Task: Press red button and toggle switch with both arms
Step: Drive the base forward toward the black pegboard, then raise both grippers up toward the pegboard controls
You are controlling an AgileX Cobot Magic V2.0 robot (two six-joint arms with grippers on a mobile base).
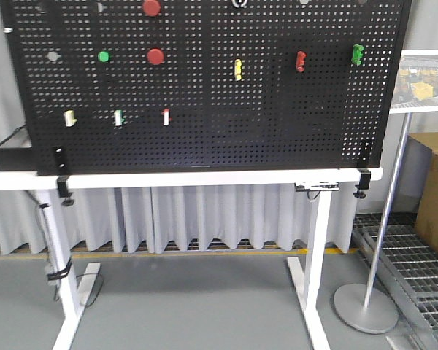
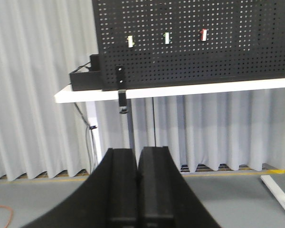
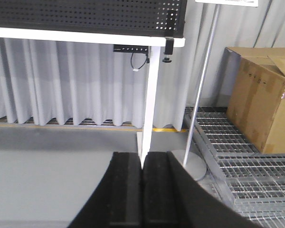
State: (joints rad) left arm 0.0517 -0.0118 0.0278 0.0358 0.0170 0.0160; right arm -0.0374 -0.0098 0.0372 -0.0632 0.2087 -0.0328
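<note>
A black pegboard stands upright on a white table. Two round red buttons sit on its upper left, one above the other, with a green button beside the lower one. Yellow, red and green toggle switches are mounted to the right. Three small rocker switches line the lower left. My left gripper is shut and empty, low and well back from the board. My right gripper is also shut and empty, pointing at the table's right leg. Neither gripper shows in the front view.
A black box lies on the table's left end. A sign stand's pole and round base are at the right, beside a cardboard box on metal floor grating. Grey curtains hang behind.
</note>
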